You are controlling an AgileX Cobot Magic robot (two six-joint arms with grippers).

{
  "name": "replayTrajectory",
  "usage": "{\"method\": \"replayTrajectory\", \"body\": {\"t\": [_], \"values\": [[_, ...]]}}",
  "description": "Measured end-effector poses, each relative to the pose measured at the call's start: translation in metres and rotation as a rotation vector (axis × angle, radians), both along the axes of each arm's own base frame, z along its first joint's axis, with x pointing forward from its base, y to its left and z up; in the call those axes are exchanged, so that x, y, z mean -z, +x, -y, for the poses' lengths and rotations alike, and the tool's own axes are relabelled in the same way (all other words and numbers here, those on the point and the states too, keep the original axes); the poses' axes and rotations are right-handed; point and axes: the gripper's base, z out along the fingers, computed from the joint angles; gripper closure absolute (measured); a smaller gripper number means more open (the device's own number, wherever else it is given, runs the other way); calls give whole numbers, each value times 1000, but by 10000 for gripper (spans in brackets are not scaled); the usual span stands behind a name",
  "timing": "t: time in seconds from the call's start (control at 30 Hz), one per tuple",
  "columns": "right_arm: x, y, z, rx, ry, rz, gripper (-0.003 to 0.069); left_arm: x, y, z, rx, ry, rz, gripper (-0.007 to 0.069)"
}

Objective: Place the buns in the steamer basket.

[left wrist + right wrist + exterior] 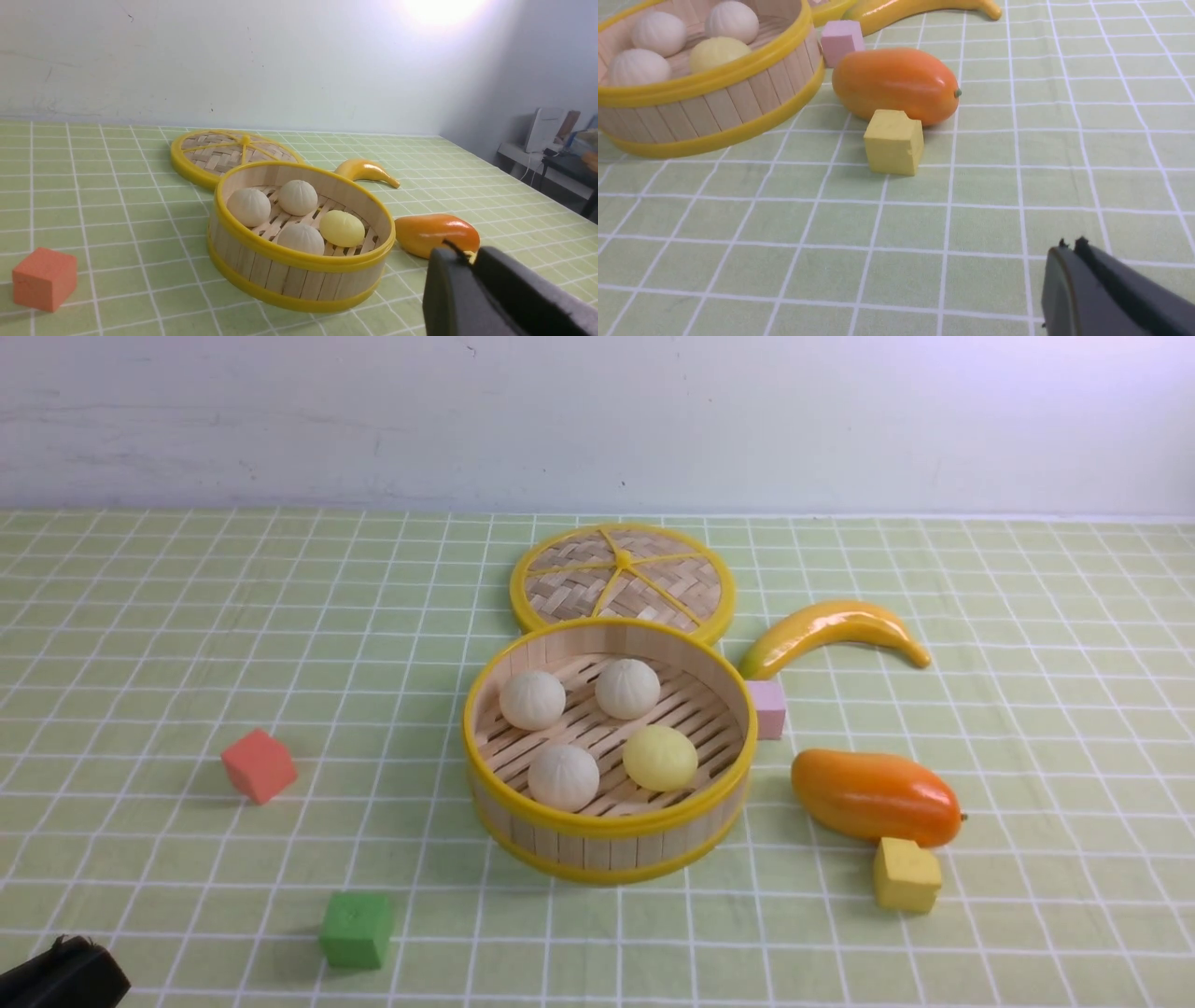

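The steamer basket (611,845) stands in the middle of the table. Three off-white buns (532,699) (627,688) (563,777) and one pale yellow bun (660,758) lie on its slatted floor. The basket also shows in the left wrist view (299,277) and the right wrist view (714,109). My left gripper (467,254) is shut and empty, near the table's front left corner, where its tip shows in the front view (65,975). My right gripper (1069,246) is shut and empty, low over the cloth, out of the front view.
The woven lid (623,581) lies behind the basket. A banana (831,630), pink cube (767,708), orange mango (875,797) and yellow cube (906,875) sit to the right. A red cube (259,765) and green cube (357,930) sit to the left.
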Motion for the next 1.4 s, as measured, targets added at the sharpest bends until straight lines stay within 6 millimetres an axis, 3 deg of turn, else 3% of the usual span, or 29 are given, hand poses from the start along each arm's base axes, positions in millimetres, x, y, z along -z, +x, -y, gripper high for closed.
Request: {"method": "replayTrajectory", "body": {"t": [0.67, 0.8, 0.87, 0.93, 1.1, 1.2, 1.4], "values": [[0, 0, 0, 1, 3, -1, 666, 0, 0, 0, -6, -4, 7, 557], [0, 0, 0, 1, 3, -1, 664, -1, 3, -4, -65, -2, 61, 569], [0, 0, 0, 1, 3, -1, 661, 1, 6, -10, -177, 11, 96, 615], [0, 0, 0, 1, 3, -1, 660, 5, 7, -13, -235, 24, 92, 638], [0, 0, 0, 1, 3, -1, 655, 60, 12, -21, -402, 44, -120, 638], [0, 0, 0, 1, 3, -1, 653, 78, 11, -22, -408, 50, -269, 638], [0, 0, 0, 1, 3, -1, 647, 86, 10, -23, -434, -59, -383, 638]]}}
